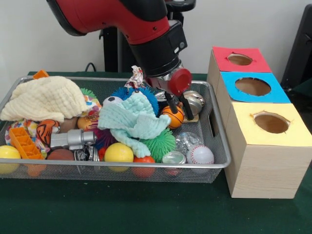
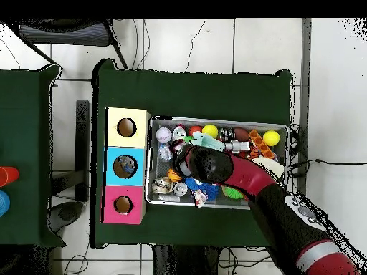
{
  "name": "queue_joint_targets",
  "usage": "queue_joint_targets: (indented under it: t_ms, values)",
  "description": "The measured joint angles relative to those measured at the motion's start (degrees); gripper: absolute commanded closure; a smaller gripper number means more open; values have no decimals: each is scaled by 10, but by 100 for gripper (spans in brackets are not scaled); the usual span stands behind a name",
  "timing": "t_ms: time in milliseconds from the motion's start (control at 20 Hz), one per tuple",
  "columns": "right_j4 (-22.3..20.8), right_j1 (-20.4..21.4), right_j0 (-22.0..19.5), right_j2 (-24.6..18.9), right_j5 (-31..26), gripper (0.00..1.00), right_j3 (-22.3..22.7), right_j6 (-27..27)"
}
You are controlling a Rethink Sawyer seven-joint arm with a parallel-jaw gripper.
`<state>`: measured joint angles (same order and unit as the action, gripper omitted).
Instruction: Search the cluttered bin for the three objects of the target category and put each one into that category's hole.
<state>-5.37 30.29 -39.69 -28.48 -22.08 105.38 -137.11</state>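
Observation:
The bin (image 1: 220, 165) is a wide silver mesh tray full of toys; it also shows in the overhead view (image 2: 218, 119). One see-through crinkled plastic piece (image 1: 185, 141) lies at the bin's front right, beside a baseball (image 1: 200, 155); it also shows in the overhead view (image 2: 166, 152). I cannot make out other clear pieces. My gripper (image 1: 181, 114) hangs open inside the bin, its two black fingers (image 1: 170, 104) just in front of a small orange ball (image 1: 173, 118) and beside shiny metal cans (image 1: 195, 101). The arm hides it from above. The red-topped box's hole (image 1: 240, 59) is farthest from the camera, and it shows from above too (image 2: 123, 205).
A blue-topped box (image 1: 252, 87) and a yellow-topped box (image 1: 271, 123) stand in a row with the red one, right of the bin. A cream cloth (image 1: 44, 99), a pale green cloth (image 1: 134, 122), spiky balls, yellow balls and an orange tray crowd the bin.

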Motion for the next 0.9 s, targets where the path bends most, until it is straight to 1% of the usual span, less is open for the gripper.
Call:
queue_joint_targets:
  t_ms: [200,550,900]
  values:
    - [0,-16,8,5,24,0,0,0]
    - [-1,-42,14,17,38,0,0,0]
    - [-14,-60,22,34,74,0,2,0]
